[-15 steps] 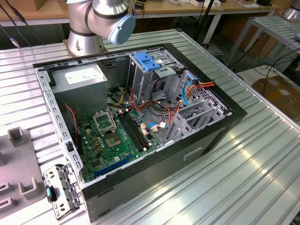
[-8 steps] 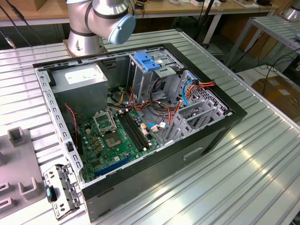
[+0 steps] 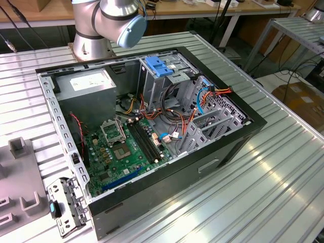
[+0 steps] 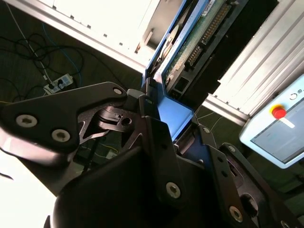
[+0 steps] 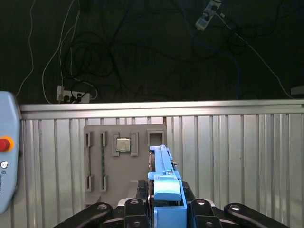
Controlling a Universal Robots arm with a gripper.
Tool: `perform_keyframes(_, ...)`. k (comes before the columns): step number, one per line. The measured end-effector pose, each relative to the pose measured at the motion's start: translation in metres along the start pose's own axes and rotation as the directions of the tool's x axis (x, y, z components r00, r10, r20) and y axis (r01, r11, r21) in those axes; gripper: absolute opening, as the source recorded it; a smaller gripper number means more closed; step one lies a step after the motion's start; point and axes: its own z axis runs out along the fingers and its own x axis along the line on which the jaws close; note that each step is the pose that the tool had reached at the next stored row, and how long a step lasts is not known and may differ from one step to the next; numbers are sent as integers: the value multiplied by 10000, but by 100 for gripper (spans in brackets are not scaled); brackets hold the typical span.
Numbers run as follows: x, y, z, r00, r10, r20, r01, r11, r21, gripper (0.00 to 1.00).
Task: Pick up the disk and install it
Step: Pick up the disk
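Observation:
The disk (image 5: 166, 183) stands edge-on between my fingers in the first wrist view, its bright blue carrier rail and end tab facing the camera. In the second wrist view the disk (image 4: 197, 40) shows its green circuit board and connector, with a blue rail along it. My gripper (image 5: 166, 209) is shut on the disk, one black finger on each side, and in the second wrist view the gripper (image 4: 167, 111) clamps it near the blue end tab. The disk is held up in the air over the ribbed metal table (image 5: 237, 156). The open computer case (image 3: 242, 140) lies on that table.
A grey fixture plate (image 5: 121, 164) holding a small chip lies on the table below the disk. A teach pendant (image 5: 5, 166) with a red button sits at one side. Inside the case are a motherboard (image 3: 124, 147), a power supply (image 3: 86, 83), cables and a light-blue latch plate (image 3: 159, 66).

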Motion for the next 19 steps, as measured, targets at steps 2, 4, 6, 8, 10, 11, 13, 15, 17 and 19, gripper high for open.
perform_keyframes(2, 0, -13, 0, 10000, 0, 0, 0, 10000, -1, 37)
perform_keyframes(4, 0, -21, 1, 10000, 0, 1, 0, 10000, 1, 37)
perform_keyframes(6, -1, -29, 1, 10000, 0, 0, 0, 10000, 1, 37)
perform_keyframes(8, -1, -42, 0, 10000, 0, 0, 0, 10000, 0, 37)
perform_keyframes(10, -1, -54, 0, 10000, 0, 0, 0, 10000, 0, 37)
perform_keyframes(11, -2, -57, 0, 10000, 0, 0, 0, 10000, 0, 37)
perform_keyframes(13, -2, -65, 0, 10000, 0, 0, 0, 10000, 0, 37)
perform_keyframes(15, -2, -72, 0, 10000, 0, 0, 0, 10000, 0, 37)
perform_keyframes(17, -2, -80, 0, 10000, 0, 0, 0, 10000, 0, 37)
perform_keyframes(19, -2, -89, 0, 10000, 0, 0, 0, 10000, 0, 37)
